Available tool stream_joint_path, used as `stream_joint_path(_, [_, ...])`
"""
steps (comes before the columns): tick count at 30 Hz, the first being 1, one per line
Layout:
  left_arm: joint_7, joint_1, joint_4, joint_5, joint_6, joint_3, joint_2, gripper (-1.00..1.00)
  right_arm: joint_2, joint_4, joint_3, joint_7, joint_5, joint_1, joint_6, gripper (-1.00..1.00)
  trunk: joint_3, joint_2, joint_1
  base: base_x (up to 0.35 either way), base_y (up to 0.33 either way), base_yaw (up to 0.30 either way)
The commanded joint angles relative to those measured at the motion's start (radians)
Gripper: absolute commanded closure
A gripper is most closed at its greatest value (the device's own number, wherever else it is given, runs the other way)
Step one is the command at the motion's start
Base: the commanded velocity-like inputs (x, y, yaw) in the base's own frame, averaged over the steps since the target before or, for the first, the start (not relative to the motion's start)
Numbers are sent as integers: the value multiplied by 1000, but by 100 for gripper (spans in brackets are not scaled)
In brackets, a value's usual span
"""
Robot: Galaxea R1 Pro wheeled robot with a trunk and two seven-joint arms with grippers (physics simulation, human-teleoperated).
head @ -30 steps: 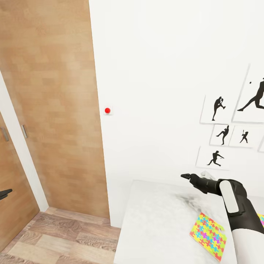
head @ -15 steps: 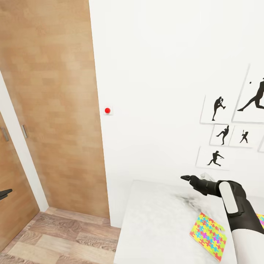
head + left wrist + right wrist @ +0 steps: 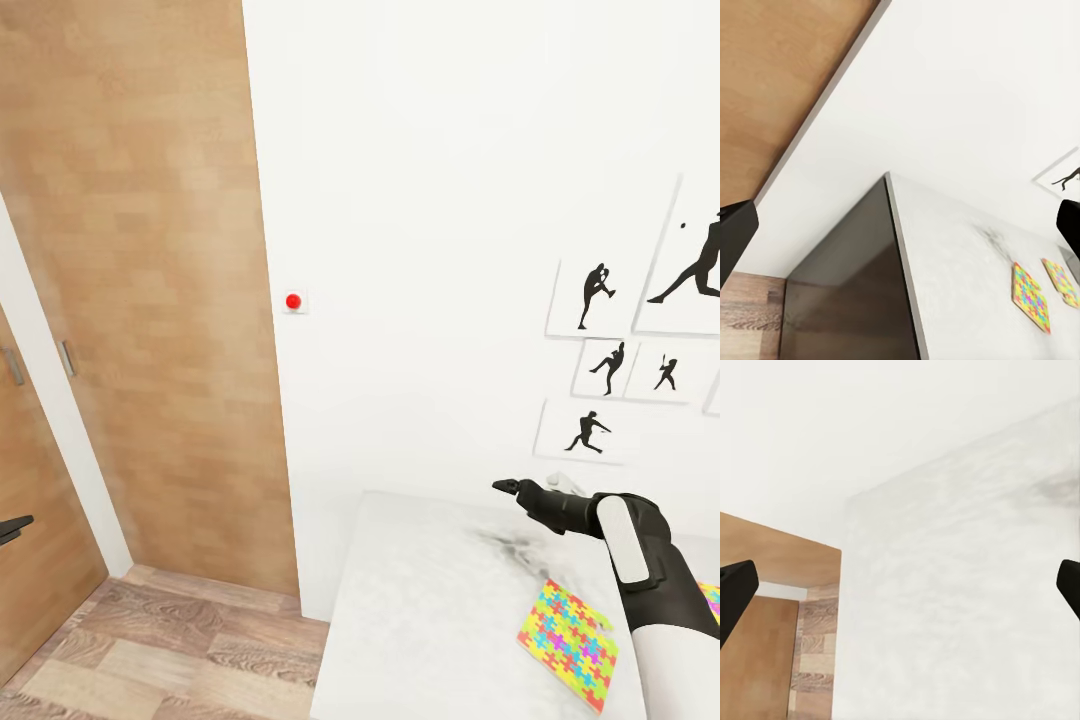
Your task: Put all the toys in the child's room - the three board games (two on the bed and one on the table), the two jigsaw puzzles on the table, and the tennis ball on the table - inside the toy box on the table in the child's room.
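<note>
A multicoloured jigsaw puzzle [image 3: 568, 645] lies flat on the white marbled table [image 3: 430, 610], near my right arm. The edge of a second puzzle [image 3: 712, 598] peeks out behind that arm. In the left wrist view both puzzles [image 3: 1030, 297] [image 3: 1061, 282] lie side by side on the table [image 3: 952, 277]. My right gripper [image 3: 515, 489] hovers above the table's far side near the wall, and its wrist view shows it [image 3: 900, 585] open and holding nothing. My left gripper [image 3: 14, 527] is by the wooden door, also open [image 3: 900, 229] and holding nothing. The toy box, board games and tennis ball are out of view.
A wooden door [image 3: 140, 300] and a white wall with a red button [image 3: 293, 301] stand ahead. Baseball silhouette pictures [image 3: 640, 340] hang above the table. Wood floor [image 3: 170, 650] lies between the door and the table's left edge.
My right gripper has dipped very slightly over the table. Nothing else has moved.
</note>
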Motion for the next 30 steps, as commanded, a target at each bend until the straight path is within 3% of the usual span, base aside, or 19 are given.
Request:
stream_joint_path(1, [-1,0,0,3,6,0,0,-100,0,0,-2,7,7,0,5,-100,-1,-1,0,0,0,-6])
stream_joint_path(16, [-1,0,0,3,6,0,0,-100,1,0,5,-32,8,14,12,-100,-8,-1,0,0,0,-129])
stream_joint_path(30, [-1,0,0,3,6,-1,-1,-100,14,7,6,-72,7,26,11,-100,-8,-1,0,0,0,-29])
